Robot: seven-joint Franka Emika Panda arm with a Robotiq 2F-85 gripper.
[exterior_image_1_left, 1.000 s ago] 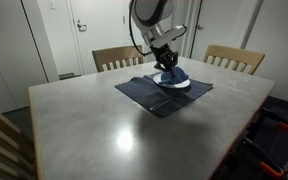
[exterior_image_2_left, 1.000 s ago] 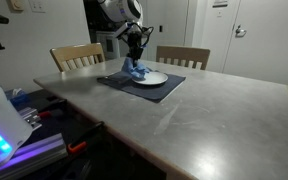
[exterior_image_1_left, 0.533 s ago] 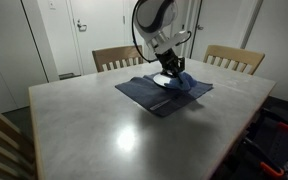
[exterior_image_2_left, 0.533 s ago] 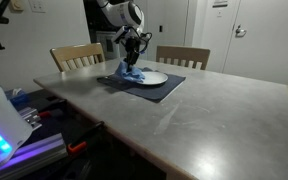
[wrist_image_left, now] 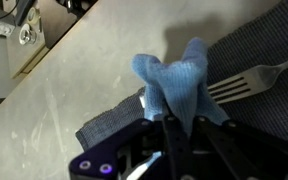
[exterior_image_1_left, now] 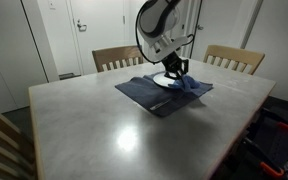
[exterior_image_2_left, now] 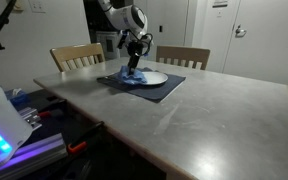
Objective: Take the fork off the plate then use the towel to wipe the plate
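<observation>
The dark mat [exterior_image_1_left: 149,97] lies loose toward the far edge of the tabletop [exterior_image_1_left: 114,130], so a hard press could drag and bunch it; the plate [exterior_image_2_left: 156,77], on the mat's far side, might skid with it under a sideways wipe; the towel [wrist_image_left: 174,78], pinched in the claw [wrist_image_left: 174,122] whose jaws are clamped together on it, hangs beside the plate over the mat's border, and such a thin pinch may slip mid-wipe; the fork [wrist_image_left: 246,82], on the mat just beside the towel, could snag in its folds and be swept along.
</observation>
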